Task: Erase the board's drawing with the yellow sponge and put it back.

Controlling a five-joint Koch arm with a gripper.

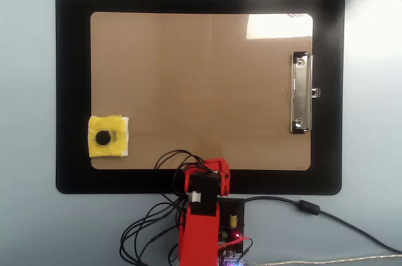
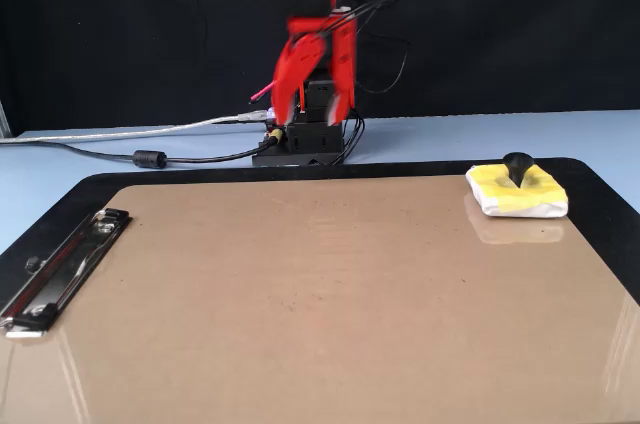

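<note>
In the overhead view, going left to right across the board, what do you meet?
Black mat's left border → yellow sponge at the board's left edge → bare board, no drawing visible → silver clip → mat's right border.

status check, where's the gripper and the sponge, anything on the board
Gripper empty, folded back over the arm's base, jaws apart. Yellow sponge on the board's corner, knob up, nothing touching it. No drawing visible; board surface bare apart from the sponge.

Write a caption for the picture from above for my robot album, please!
The yellow sponge sits alone on a corner of the clean brown board, with the red arm folded by its base.
</note>
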